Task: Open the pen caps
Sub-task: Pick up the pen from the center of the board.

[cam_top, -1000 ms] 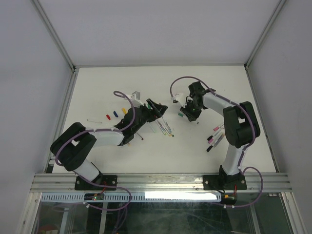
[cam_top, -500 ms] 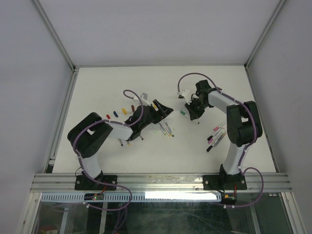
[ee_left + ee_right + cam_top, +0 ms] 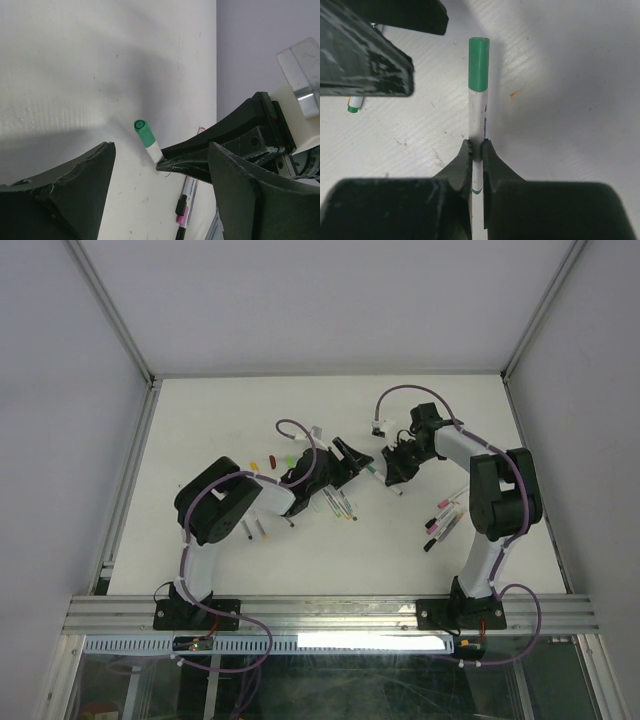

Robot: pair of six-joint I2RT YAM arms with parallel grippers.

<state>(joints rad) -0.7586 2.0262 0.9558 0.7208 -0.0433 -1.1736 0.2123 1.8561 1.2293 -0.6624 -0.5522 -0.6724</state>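
Robot lab test cell. White table [image 3: 200, 410] boxed in by plain grey panels [image 3: 60, 440] on left, right and far sides; metal posts [image 3: 110, 310] at corner seams. Slotted aluminium rail [image 3: 330, 612] along near edge, with the left arm [image 3: 215, 505] and right arm [image 3: 497, 495] bolted to it side by side. Purple cables [image 3: 405, 392] looped along both arms. Glass pane [image 3: 350, 680] below rail. On the table only test props: pens [image 3: 443, 518] at right, small coloured caps [image 3: 270, 457] at left.

White table [image 3: 230, 410], cluster of pens [image 3: 441, 518] at right, metal rail [image 3: 330, 612] in front
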